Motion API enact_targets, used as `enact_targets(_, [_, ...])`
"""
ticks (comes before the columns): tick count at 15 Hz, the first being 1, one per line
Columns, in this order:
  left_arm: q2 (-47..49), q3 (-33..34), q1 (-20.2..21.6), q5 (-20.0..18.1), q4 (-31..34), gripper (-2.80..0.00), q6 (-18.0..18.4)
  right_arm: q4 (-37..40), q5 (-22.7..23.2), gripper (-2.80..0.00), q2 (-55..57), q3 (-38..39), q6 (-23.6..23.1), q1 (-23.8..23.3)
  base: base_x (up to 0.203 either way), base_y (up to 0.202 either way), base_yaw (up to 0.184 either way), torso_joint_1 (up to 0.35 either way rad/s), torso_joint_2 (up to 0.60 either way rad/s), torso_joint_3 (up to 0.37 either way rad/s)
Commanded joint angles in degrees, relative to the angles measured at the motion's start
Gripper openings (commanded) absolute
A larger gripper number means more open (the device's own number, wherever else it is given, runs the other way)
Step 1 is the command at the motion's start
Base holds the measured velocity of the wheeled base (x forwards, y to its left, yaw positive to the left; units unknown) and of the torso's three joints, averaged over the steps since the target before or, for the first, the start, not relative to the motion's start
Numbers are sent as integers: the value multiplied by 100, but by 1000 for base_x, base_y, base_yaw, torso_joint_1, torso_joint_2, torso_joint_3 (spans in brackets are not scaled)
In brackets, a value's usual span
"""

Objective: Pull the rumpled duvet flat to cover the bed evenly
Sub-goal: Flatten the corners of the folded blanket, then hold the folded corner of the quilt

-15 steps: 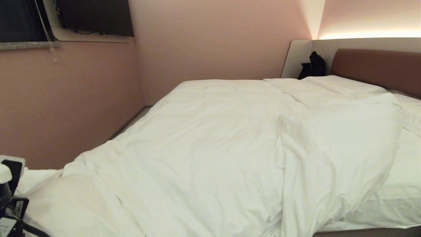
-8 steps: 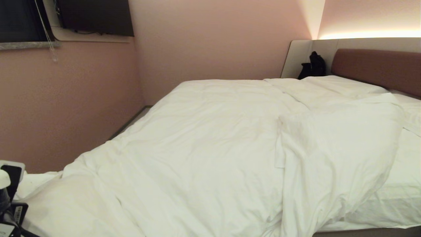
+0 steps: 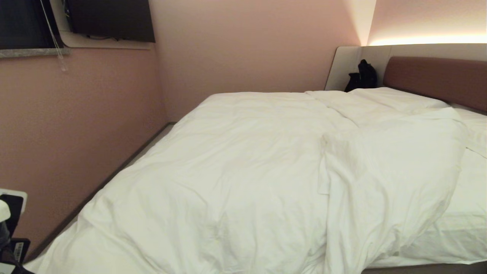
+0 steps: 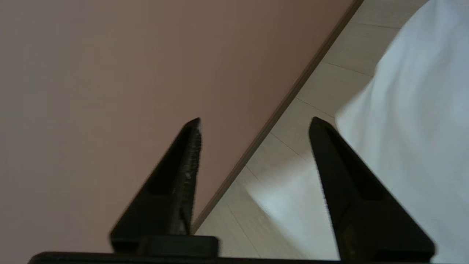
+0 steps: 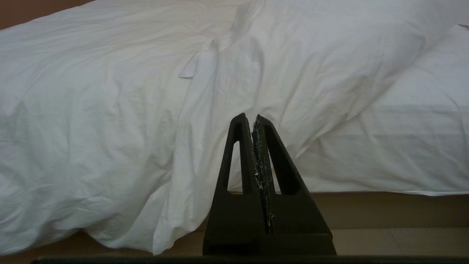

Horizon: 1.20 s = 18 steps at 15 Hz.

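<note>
The white duvet lies over most of the bed. A thick fold is doubled over on its right side, leaving bare sheet near the brown headboard. My left gripper is open and empty beside the bed's left corner. The duvet's edge hangs next to it, and a blurred white corner shows below the jaws. Only the left wrist's housing shows in the head view. My right gripper is shut and empty, level with the bed's near side where the duvet hangs down.
A pink wall runs close along the bed's left side, with a narrow strip of floor between them. A black bag sits by the headboard surround. Pillows lie at the head. A dark screen hangs on the wall.
My left gripper has opened and let go of the duvet's near-left corner. That corner, stretched toward the gripper before, has dropped and now drapes over the bed's corner. The right arm has not moved.
</note>
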Motion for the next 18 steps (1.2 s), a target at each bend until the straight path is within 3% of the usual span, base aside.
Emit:
enact_targets(1, [-53,12,3,22,-27,0,27,0,-1,-280,0,0,3,0,0,0,0,0,0,0])
enact_targets(9, [-271,-165,-5,-109,-23,0,8,0,-1,-280,0,0,-1,0,0,0,0,0,0,0])
enact_targets(11, [-529,-301,-5,-543,-39,0,-20,0,-1,-280,0,0,-1,0,0,0,0,0,0,0])
enact_targets(14, [-1171,-624,-12,-1560,-48,0,-271,0,-1,-280,0,0,1,0,0,0,0,0,0,0])
enact_targets(18, [-2191,-1135,-33,-3216,-18,0,-1417,0,-1,-280,0,0,-1,0,0,0,0,0,0,0])
